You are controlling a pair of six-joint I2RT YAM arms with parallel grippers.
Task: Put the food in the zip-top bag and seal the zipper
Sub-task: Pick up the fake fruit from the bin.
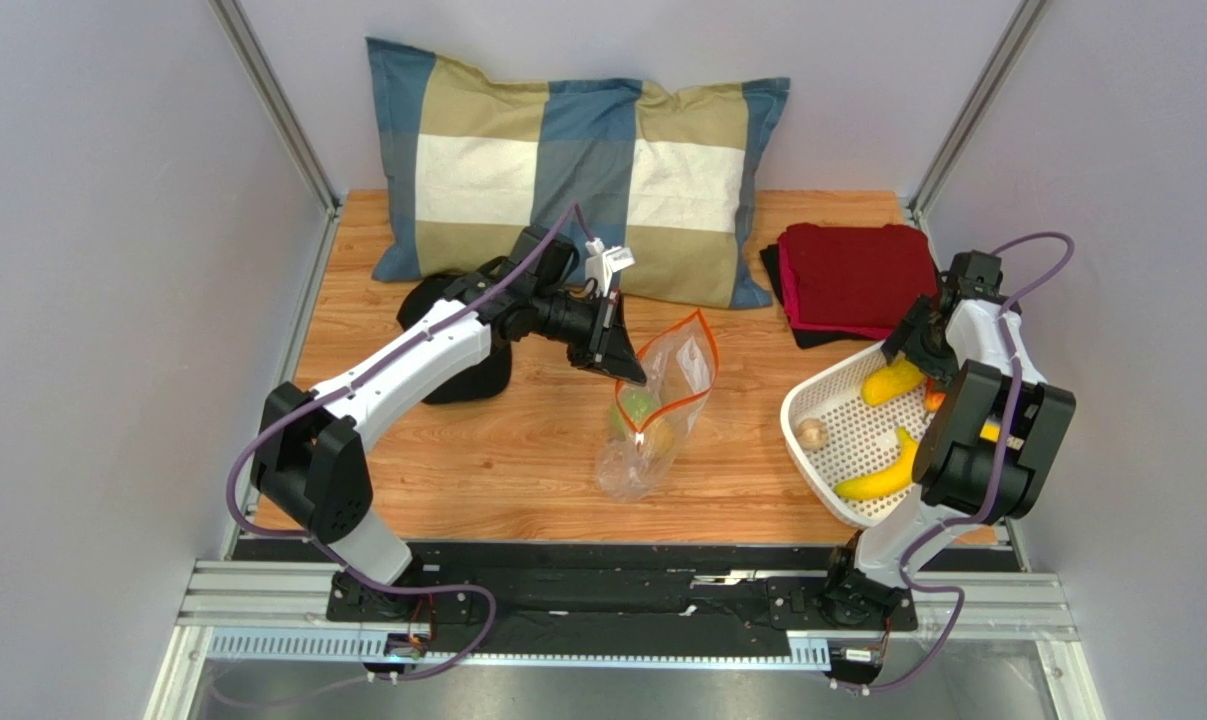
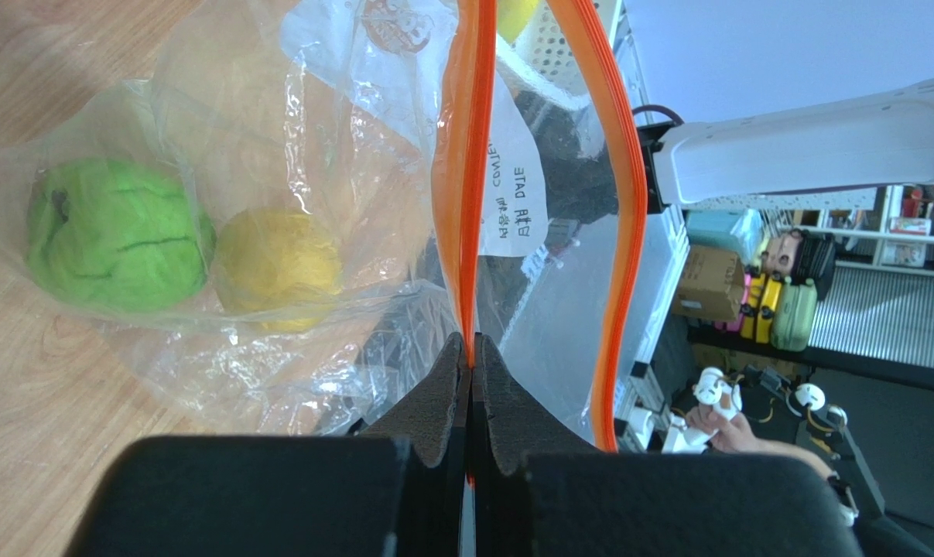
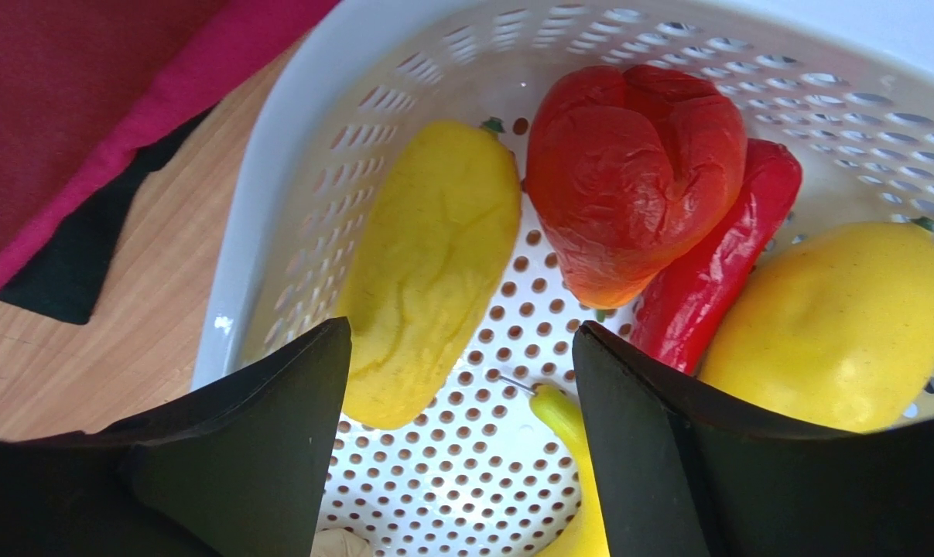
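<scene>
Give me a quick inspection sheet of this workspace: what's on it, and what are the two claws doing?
Surface: wooden tabletop.
Job's things: clear bag, mouth open, green ball and yellow ball inside; white basket holds banana, red pepper, beige piece and other yellow pieces.
Clutter: checked pillow; red cloth on black cloth.
Grippers: left gripper shut on the bag's orange strip; right gripper open over the basket.
Cables: purple cables along both arms.
Surroundings: grey walls; shelves and boxes beyond.

pale lilac walls (image 1: 98, 225) enclose a wooden table (image 1: 519, 450) with a plaid pillow (image 1: 564, 165).
</scene>
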